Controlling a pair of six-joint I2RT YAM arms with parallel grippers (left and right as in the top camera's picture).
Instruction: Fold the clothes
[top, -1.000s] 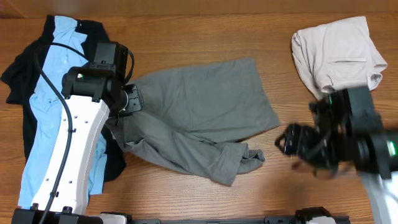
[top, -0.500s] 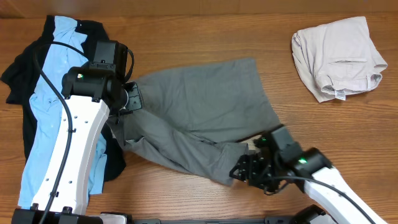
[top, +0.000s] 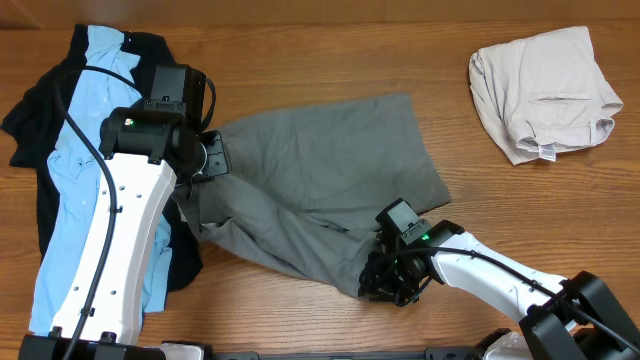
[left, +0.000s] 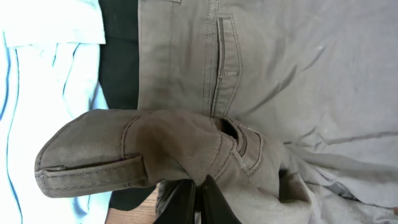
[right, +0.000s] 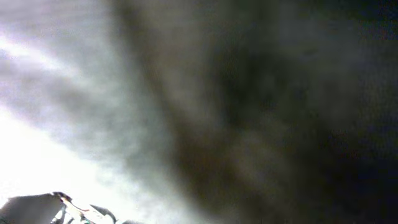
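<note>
The grey shorts (top: 320, 170) lie spread in the middle of the table, with the waistband to the left and a bunched leg at the lower right. My left gripper (top: 205, 160) is shut on a raised fold of the waistband (left: 155, 155), its black fingertips (left: 186, 196) pressed together beside a pocket seam. My right gripper (top: 385, 278) is down on the bunched lower hem of the shorts. The right wrist view shows only blurred dark cloth right against the lens, so its jaws are hidden.
A light-blue shirt (top: 70, 200) lies over a black garment (top: 30, 110) at the left edge, partly under the left arm. Folded beige shorts (top: 545, 90) sit at the far right. Bare wooden tabletop (top: 520, 200) shows between them.
My right arm has swung in from the right side of the table, leftwards, down onto the shorts' lower hem. The left arm and its grip have not moved.
</note>
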